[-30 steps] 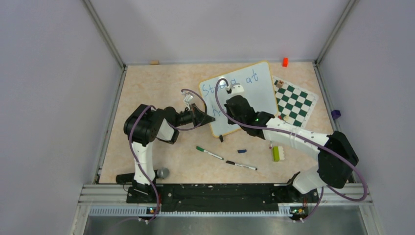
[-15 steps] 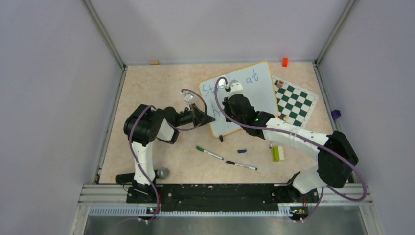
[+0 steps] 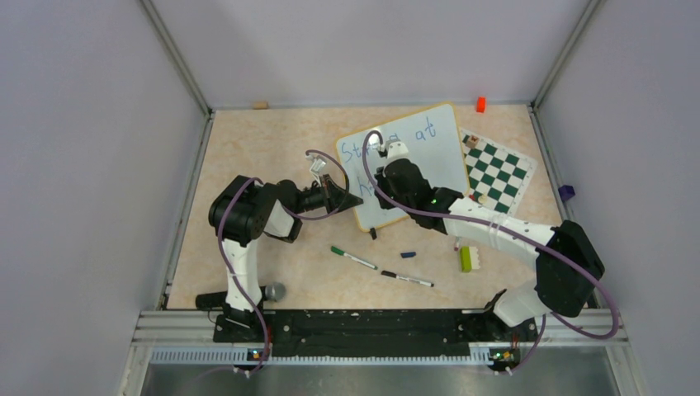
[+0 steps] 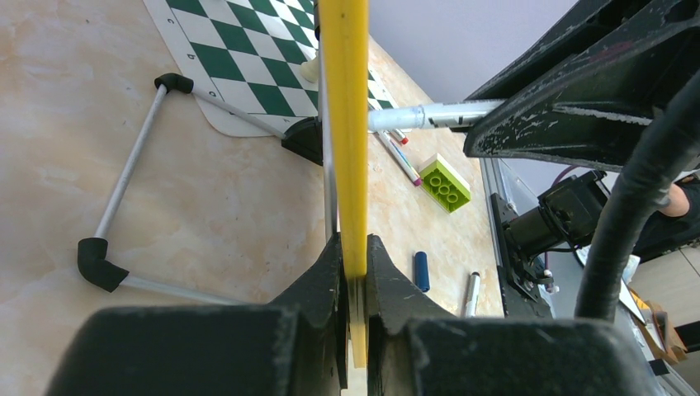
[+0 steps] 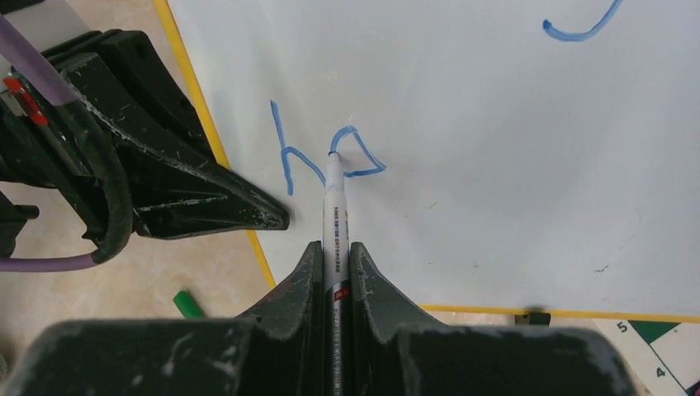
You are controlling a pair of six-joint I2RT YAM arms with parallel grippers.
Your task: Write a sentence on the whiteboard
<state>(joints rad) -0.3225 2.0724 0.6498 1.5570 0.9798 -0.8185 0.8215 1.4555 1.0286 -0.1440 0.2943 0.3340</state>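
The whiteboard (image 3: 437,161) stands propped and tilted at the back middle, with a yellow rim (image 4: 344,124). The sentence (image 3: 423,129) shows blue words on the top line, partly hidden by my right arm. A blue "h" and a partly drawn letter (image 5: 285,157) start the second line. My left gripper (image 3: 357,200) is shut on the board's left rim (image 4: 353,247). My right gripper (image 3: 382,177) is shut on a white marker (image 5: 334,198). The marker's tip touches the board at the partly drawn letter. The marker also shows in the left wrist view (image 4: 437,115).
A green-and-white chessboard (image 3: 495,173) lies to the right of the whiteboard. A green-capped marker (image 3: 353,257), a black marker (image 3: 406,279), a blue cap (image 3: 408,254) and a lime brick (image 3: 465,258) lie in front. An orange block (image 3: 480,104) sits at the back edge.
My right gripper has shifted slightly to the left with the marker on the board. The left gripper and the whiteboard have not moved.
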